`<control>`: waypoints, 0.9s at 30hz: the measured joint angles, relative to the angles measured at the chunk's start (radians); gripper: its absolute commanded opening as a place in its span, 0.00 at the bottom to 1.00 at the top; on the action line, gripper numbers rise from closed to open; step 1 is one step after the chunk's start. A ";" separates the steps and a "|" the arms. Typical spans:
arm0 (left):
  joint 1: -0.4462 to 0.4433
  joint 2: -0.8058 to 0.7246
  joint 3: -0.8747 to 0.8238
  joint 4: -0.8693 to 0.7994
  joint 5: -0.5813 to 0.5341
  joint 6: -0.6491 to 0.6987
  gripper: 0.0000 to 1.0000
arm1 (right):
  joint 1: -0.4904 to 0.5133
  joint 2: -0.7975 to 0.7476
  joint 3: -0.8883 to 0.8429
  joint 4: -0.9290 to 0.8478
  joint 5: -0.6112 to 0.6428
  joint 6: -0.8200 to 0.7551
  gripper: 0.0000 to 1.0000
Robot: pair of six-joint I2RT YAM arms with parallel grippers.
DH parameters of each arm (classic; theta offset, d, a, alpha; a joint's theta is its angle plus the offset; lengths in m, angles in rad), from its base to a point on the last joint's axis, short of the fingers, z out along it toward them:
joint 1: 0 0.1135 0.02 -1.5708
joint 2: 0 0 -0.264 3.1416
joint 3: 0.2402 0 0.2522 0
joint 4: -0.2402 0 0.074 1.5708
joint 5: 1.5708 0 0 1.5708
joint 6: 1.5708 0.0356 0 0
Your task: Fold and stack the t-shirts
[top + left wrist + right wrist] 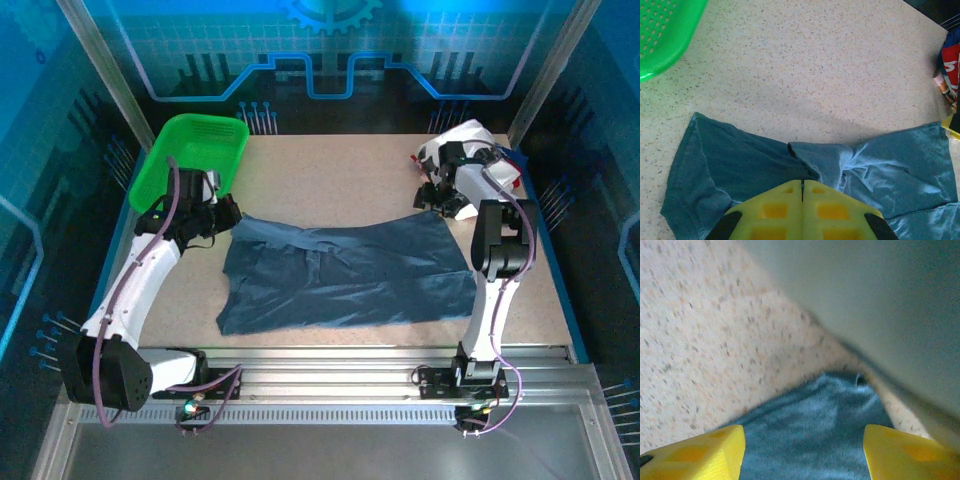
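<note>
— Well, how was the surface found?

— A speckled beige desk point(330, 170) was seen, boxed in by blue-lit panels point(480, 50) with a gear emblem point(330, 10) on the far one. A metal rail point(340, 365) was run along the near edge. A green basket point(195, 150) was set at the far left corner.

— And the cloth?

— The slate-blue t-shirt point(340, 275) was spread, rumpled, across the middle of the desk. The white and red t-shirts point(465, 140) were heaped at the far right corner, well apart from the basket.

— What was added by the wrist views?

— From the left wrist, the left claw point(802, 182) was shown with its fingers pressed together on nothing, in the air above the shirt. A hemmed sleeve was laid flat below it. From the right wrist, the right claw point(804, 435) was shown with its fingers apart, low over the desk, with blue cloth lying between them. Whether that cloth was touched could not be told.

— And from above?

— Each arm was placed at one far corner of the blue shirt.
</note>
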 measured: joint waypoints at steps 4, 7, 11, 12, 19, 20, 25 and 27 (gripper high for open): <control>0.000 -0.012 0.000 -0.003 -0.005 0.000 0.00 | 0.000 0.027 0.039 -0.010 0.014 -0.005 0.64; 0.000 -0.018 0.000 -0.003 -0.008 0.000 0.00 | -0.003 0.047 0.046 -0.019 0.018 -0.011 0.61; 0.000 -0.019 0.000 -0.006 -0.008 0.000 0.00 | -0.007 0.073 0.050 -0.026 0.034 -0.018 0.56; 0.000 -0.019 0.000 -0.007 -0.008 0.000 0.00 | -0.007 0.080 0.053 -0.027 0.037 -0.019 0.53; 0.000 -0.022 0.000 -0.018 -0.011 0.000 0.00 | -0.007 0.095 0.066 -0.043 0.059 -0.028 0.23; 0.000 -0.023 0.000 -0.022 -0.011 0.000 0.00 | -0.007 0.095 0.068 -0.043 0.060 -0.027 0.18; 0.000 -0.027 0.000 -0.027 -0.015 0.000 0.00 | -0.007 0.098 0.095 -0.050 0.058 -0.042 0.00; 0.000 -0.028 0.000 -0.027 -0.015 0.000 0.00 | -0.007 0.098 0.098 -0.049 0.057 -0.042 0.00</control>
